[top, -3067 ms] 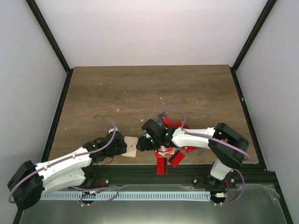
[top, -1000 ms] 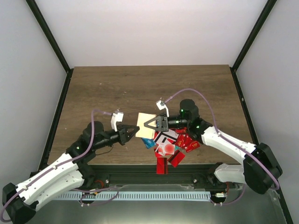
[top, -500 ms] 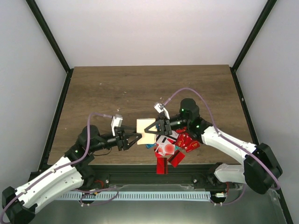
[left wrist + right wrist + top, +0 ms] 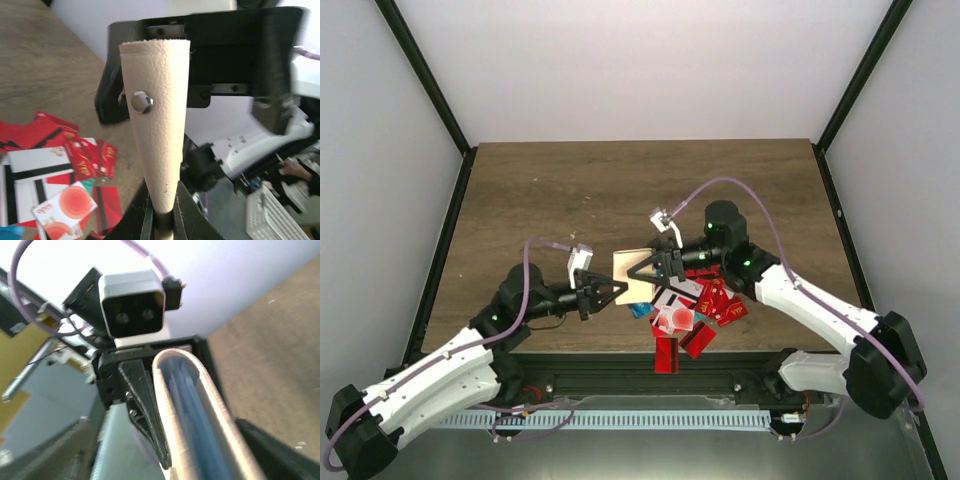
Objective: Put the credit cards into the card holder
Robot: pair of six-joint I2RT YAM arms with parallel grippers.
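**Current state**

1. Find the card holder near the front centre of the wooden table. It is held by the left gripper and appears raised off the surface. In the left wrist view the card holder stands edge-on as a narrow tan wedge, widening away from the camera. A metal snap stud shows on its side.

2. Check the left gripper. Its fingers are pinched together on the near edge of the holder. In the left wrist view the left gripper clamps the narrow end of the wedge.

3. Check the right gripper. It meets the holder from the opposite side. In the right wrist view the rounded edge of the holder stands between its two dark fingers, and a bluish interior shows. The fingers flank the holder, but they stand free of it.

4. Find the credit cards. They lie in a loose heap on the table, just right of the holder and below the right gripper. Most are red, and some are white with black stripes. One teal card lies at the heap's left edge. The nearest red cards reach past the table's front edge. The left wrist view shows the credit cards lying flat and overlapping. No card is in either gripper.

5. Note the left arm's wrist camera, which faces the right wrist view from directly behind the holder.
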